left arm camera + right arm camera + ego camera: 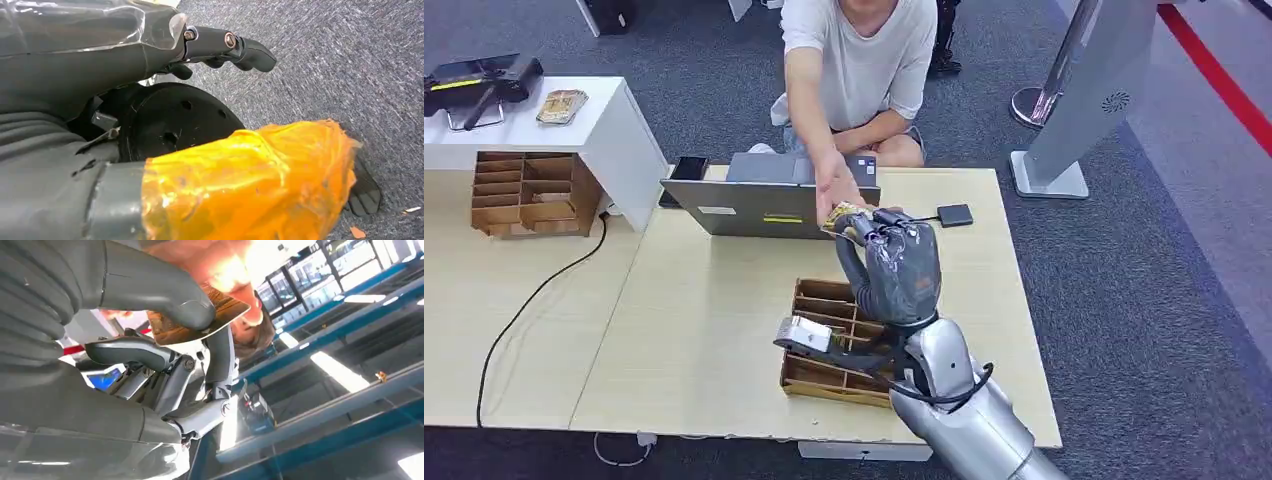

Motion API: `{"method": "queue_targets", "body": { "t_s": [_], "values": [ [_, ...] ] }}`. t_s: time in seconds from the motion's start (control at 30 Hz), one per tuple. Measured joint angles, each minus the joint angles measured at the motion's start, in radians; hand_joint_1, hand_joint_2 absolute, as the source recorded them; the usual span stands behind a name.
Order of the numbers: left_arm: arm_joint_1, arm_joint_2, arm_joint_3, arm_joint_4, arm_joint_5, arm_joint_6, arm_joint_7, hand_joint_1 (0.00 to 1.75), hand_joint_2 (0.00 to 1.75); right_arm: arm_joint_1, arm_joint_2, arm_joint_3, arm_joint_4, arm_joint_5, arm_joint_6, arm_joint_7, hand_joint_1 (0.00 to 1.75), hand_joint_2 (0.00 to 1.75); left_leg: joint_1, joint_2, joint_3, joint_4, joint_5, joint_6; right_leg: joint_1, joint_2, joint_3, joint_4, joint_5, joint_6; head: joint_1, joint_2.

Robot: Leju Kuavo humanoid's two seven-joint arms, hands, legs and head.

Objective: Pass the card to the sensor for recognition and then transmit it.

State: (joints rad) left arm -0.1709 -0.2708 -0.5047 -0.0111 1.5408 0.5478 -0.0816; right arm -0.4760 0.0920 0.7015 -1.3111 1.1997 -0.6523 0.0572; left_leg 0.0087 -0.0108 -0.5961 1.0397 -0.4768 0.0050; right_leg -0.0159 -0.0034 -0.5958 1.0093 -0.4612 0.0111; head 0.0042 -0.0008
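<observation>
My right hand (894, 260) is raised over the middle of the light wooden table (704, 330), fingers up, and pinches a yellowish patterned card (845, 214) at its top. In the right wrist view the card (200, 320) sits between my thumb (165, 295) and fingers. A person's hand (834, 185) reaches over the laptop, and its fingertips (250, 305) touch the card's far edge. A small black square sensor (954, 214) lies flat on the table just right of the card. My left hand (165, 55) hangs over grey carpet, fingers stretched out, holding nothing.
A grey laptop (769, 205) stands behind my hand, and a wooden compartment box (824, 345) lies under my forearm. At the far left are a second wooden organiser (524, 192) and a white shelf (609, 110) with a stack of cards (561, 105). A kiosk stand (1074, 100) is beyond the table's right end.
</observation>
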Motion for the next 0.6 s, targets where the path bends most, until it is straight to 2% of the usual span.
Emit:
{"method": "queue_targets", "body": {
  "t_s": [0.03, 0.1, 0.17, 0.53, 0.57, 0.6],
  "values": [
    [0.0, 0.0, 0.0, 0.0, 0.0, 0.0, 0.001, 0.0, 0.0, -0.007, 0.004, 0.003, 0.009, -0.008, 0.006, 0.001, 1.4, 1.75, 0.0, 0.0, 0.0, 0.0, 0.0, 0.0, 0.0, 0.0, 0.0, 0.0, 0.0, 0.0, 0.0, 0.0],
    [0.0, 0.0, 0.0, 0.0, 0.0, 0.0, 0.006, 0.0, 0.0, -0.02, 0.011, 0.016, 0.029, -0.02, 0.023, 0.002, 0.4, 1.75, 0.0, 0.0, 0.0, 0.0, 0.0, 0.0, 0.0, 0.0, 0.0, 0.0, 0.0, 0.0, 0.0, 0.0],
    [0.0, 0.001, 0.0, 0.0, 0.0, 0.0, 0.012, 0.0, 0.0, -0.031, 0.019, 0.027, 0.049, -0.028, 0.039, 0.003, 0.0, 1.75, 0.0, 0.0, 0.0, 0.0, 0.0, 0.0, 0.0, 0.0, 0.0, 0.0, 0.0, 0.0, 0.0, 0.0],
    [-0.002, 0.002, -0.023, 0.0, 0.0, 0.0, 0.039, 0.0, 0.0, -0.067, 0.045, 0.075, 0.118, -0.072, 0.072, 0.016, 0.0, 1.75, 0.0, 0.0, 0.0, 0.0, 0.0, 0.0, 0.0, 0.0, 0.0, 0.0, 0.0, 0.0, 0.0, 0.0],
    [-0.002, 0.002, -0.028, 0.0, 0.0, 0.0, 0.041, 0.0, 0.0, -0.069, 0.047, 0.077, 0.121, -0.076, 0.072, 0.017, 0.0, 0.0, 0.0, 0.0, 0.0, 0.0, 0.0, 0.0, 0.0, 0.0, 0.0, 0.0, 0.0, 0.0, 0.0, 0.0],
    [-0.002, 0.002, -0.032, 0.0, 0.0, 0.0, 0.044, 0.0, 0.0, -0.071, 0.048, 0.081, 0.123, -0.077, 0.071, 0.017, 0.0, 0.0, 0.0, 0.0, 0.0, 0.0, 0.0, 0.0, 0.0, 0.0, 0.0, 0.0, 0.0, 0.0, 0.0, 0.0]
  ]
}}
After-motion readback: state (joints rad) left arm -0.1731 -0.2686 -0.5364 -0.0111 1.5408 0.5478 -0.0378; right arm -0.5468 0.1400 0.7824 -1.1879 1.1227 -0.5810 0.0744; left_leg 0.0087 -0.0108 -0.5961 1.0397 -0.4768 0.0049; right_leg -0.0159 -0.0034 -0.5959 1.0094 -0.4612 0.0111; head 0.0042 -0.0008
